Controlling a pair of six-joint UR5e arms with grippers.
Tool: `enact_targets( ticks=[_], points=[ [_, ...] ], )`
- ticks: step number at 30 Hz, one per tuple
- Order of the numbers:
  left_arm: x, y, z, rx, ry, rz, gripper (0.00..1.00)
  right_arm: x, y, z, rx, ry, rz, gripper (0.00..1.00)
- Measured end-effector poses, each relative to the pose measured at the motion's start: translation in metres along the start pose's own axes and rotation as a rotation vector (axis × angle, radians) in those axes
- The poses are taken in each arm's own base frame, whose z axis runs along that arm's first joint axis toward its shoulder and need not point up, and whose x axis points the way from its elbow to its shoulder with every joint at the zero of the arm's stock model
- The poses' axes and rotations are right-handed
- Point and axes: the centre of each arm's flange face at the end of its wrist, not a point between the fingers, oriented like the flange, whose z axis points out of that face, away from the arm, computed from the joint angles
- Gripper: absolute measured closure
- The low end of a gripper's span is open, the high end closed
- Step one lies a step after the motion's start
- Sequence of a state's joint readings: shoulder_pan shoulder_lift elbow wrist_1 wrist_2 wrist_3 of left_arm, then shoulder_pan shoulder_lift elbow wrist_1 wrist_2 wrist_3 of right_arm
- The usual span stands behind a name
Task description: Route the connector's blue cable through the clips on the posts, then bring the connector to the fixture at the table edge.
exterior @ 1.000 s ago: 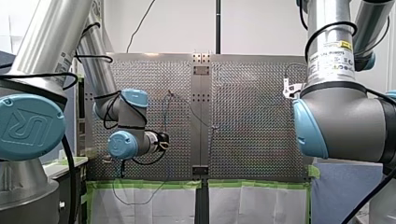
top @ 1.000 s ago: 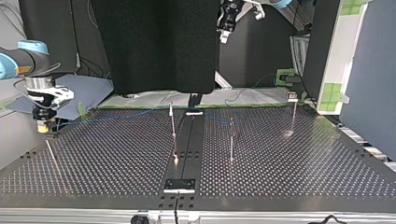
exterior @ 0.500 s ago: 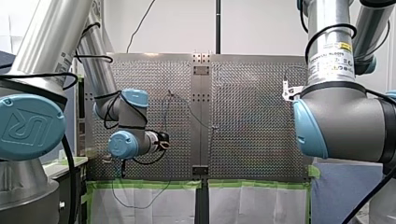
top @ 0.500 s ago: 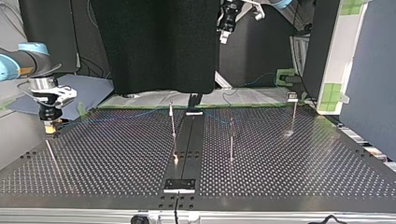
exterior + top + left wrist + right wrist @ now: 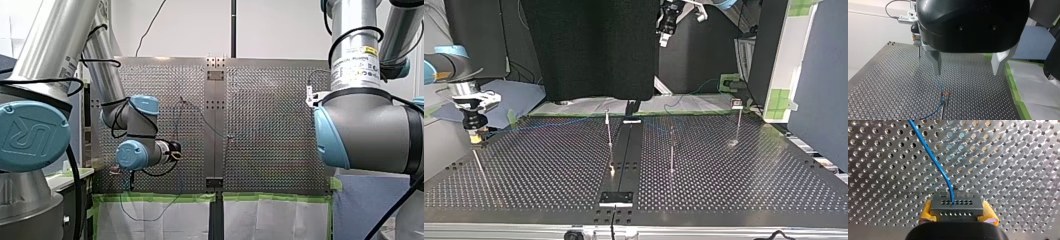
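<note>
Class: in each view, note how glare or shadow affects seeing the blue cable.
Right wrist view: the table shimmers, yet the blue cable stands out, entering the connector. Top view: glints beside the posts; cable faint. Left wrist view: even light under my left hand. Front view: cable a thin line.

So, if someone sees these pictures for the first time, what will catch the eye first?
Most striking is the grey connector clamped between the yellow pads of my right pincer, with its blue cable curving away over the perforated table. In the left wrist view, my left pincer hangs open above a post with a small clip, past which the cable runs.
</note>
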State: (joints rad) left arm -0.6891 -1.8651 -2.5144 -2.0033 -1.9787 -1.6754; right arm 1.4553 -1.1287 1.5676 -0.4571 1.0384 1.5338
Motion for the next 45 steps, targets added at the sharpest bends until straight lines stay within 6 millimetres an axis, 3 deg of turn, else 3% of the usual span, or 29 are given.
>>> enact_targets(
  ticks=[16, 31, 45],
  points=[
    [-0.001, 0.0, 0.002, 0.0, -0.003, -0.004, 0.0, -0.003, 0.004, 0.001, 0.087, 0.028, -0.023, 1.0],
    [-0.001, 0.0, 0.002, -0.011, -0.001, -0.001, 0.0, -0.004, 0.02, -0.001, 0.033, 0.022, -0.014, 1.0],
    [-0.001, 0.0, 0.003, -0.011, -0.004, -0.003, 0.0, -0.006, 0.015, 0.01, 0.033, 0.009, -0.009, 1.0]
  ],
)
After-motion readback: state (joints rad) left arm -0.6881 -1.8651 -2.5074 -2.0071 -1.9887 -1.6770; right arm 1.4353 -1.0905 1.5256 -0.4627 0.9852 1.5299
